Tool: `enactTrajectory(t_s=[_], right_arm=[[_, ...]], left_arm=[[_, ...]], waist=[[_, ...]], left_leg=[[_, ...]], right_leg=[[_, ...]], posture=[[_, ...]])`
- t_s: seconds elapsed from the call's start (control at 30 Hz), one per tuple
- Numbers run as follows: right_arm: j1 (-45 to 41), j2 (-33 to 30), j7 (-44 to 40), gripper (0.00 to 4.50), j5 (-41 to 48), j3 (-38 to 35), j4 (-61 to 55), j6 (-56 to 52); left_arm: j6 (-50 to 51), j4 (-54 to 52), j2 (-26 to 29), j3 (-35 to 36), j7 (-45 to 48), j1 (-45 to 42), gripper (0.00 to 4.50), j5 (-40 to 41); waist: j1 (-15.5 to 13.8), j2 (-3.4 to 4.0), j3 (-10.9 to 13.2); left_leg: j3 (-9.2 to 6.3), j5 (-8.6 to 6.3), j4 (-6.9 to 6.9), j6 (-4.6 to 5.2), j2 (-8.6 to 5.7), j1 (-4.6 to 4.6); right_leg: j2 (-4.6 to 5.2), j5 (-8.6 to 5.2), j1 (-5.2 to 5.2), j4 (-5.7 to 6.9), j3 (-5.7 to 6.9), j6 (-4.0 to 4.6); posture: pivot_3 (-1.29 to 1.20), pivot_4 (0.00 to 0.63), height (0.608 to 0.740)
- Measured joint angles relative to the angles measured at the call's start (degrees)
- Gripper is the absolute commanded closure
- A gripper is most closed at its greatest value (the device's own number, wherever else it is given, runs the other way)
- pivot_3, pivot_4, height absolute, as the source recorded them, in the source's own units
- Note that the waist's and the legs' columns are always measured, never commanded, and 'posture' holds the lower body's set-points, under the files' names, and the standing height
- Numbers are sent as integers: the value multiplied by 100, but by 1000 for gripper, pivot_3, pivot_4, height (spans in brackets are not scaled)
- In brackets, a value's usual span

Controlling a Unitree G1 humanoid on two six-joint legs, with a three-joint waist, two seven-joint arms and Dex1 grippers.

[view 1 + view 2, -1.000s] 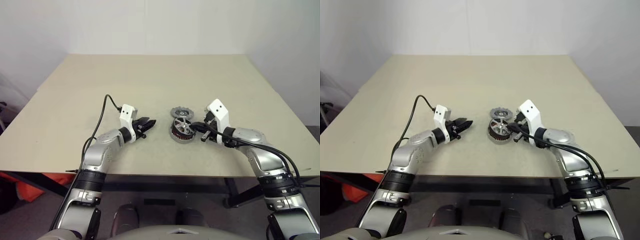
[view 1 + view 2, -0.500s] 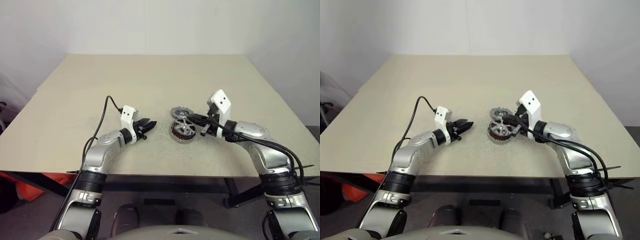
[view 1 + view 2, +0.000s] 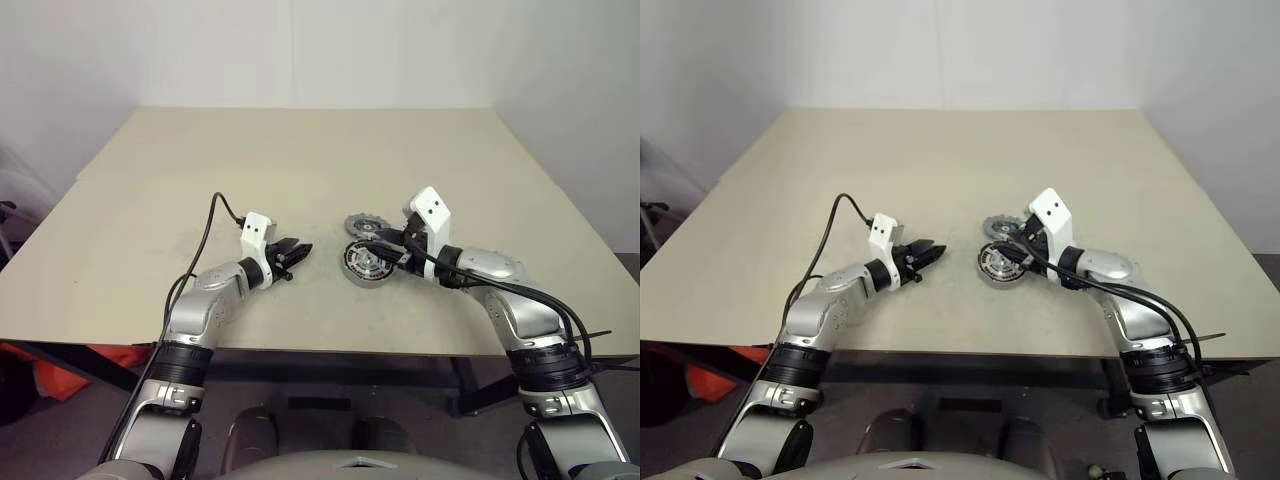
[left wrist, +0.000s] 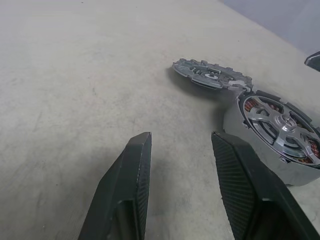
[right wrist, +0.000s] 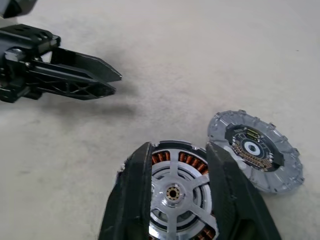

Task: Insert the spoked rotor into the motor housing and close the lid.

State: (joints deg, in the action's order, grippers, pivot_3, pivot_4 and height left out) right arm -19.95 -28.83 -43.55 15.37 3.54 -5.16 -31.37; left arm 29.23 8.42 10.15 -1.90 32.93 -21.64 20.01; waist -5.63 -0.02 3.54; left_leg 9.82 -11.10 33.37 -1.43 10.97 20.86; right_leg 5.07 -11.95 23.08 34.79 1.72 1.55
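Motor housing [image 5: 175,192] sits on bench [image 3: 300,170], spoked rotor [image 4: 281,124] already inside it, right under right pincer [image 5: 179,165]. Right pincer open, fingers over housing rim, holding nothing. Lid [image 5: 256,150], flat toothed disc, lies just past housing, touching it. Left pincer [image 4: 181,150] open, empty, housing a little way ahead. Lid looks like hard metal, thin, maybe slippery: pinch by edge. Housing looks heavy, stiff.

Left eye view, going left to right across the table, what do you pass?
Left gripper → motor housing with the spoked rotor in it → right gripper, open over the housing's right edge. The lid lies just behind the housing, so it has no clear place in the order.
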Motion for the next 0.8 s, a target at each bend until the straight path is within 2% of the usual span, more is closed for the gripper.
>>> enactTrajectory(t_s=[0.43,0.63,0.8], right_arm=[[-3,283,141,2609,-479,363,1029,613],[-7,302,157,2609,-516,384,1090,693],[-20,237,77,2609,-445,339,933,559]], left_arm=[[-30,17,38,2,-18,6,2458,-42],[-31,17,58,13,-79,9,2458,-52],[-51,17,72,19,-90,43,2458,-57]], waist=[[10,-2,-2],[13,-3,-3],[12,-2,-2]], left_leg=[[0,1,2,-2,4,-22],[0,1,-1,-3,3,-76],[0,0,-5,-2,3,-63]], right_leg=[[-2,0,-18,6,0,0],[-2,-3,-68,2,-1,-5],[-2,-2,-57,1,-2,-3]], posture=[[0,0,740],[0,0,740],[0,0,740]])
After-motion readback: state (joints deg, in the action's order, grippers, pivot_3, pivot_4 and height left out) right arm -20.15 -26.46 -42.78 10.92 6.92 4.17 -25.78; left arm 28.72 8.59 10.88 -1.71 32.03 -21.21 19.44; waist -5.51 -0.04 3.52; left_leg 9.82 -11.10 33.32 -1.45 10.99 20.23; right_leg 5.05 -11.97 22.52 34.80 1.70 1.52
